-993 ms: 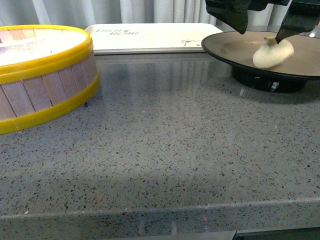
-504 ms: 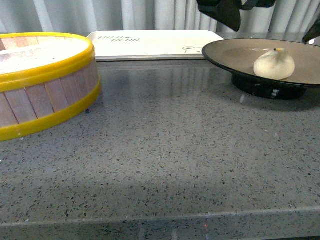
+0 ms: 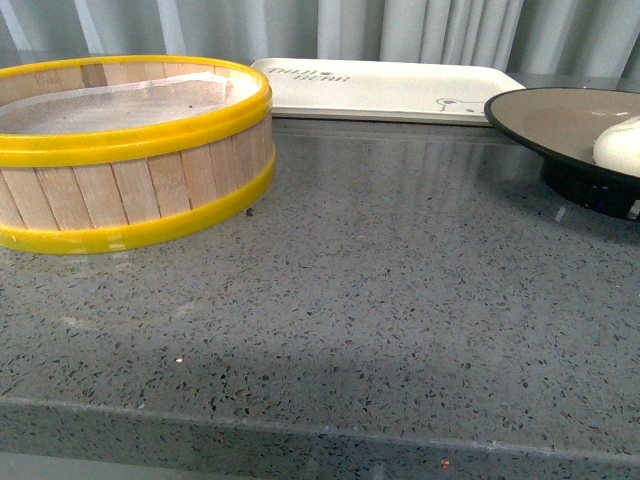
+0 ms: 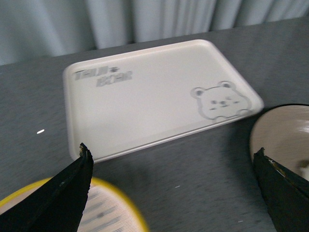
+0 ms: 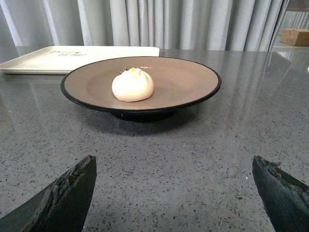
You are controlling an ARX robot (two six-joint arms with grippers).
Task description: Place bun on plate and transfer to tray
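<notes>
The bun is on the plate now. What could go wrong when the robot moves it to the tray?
1. The small white pleated steamed bun lies loose in the shallow tan-brown plate with the black rim. If the plate tips while lifted, the bun could roll off.
2. The right hand is open and holds nothing. A grip on that thin, slanted rim might slip.
3. The cream-white rectangular tray has a raised lip, and the plate's foot could catch on it.

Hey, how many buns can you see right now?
1. The bun sits on the plate, near its middle, and the plate is close to the tray. The basket shows only part of its inside, so another could be hidden there.
</notes>
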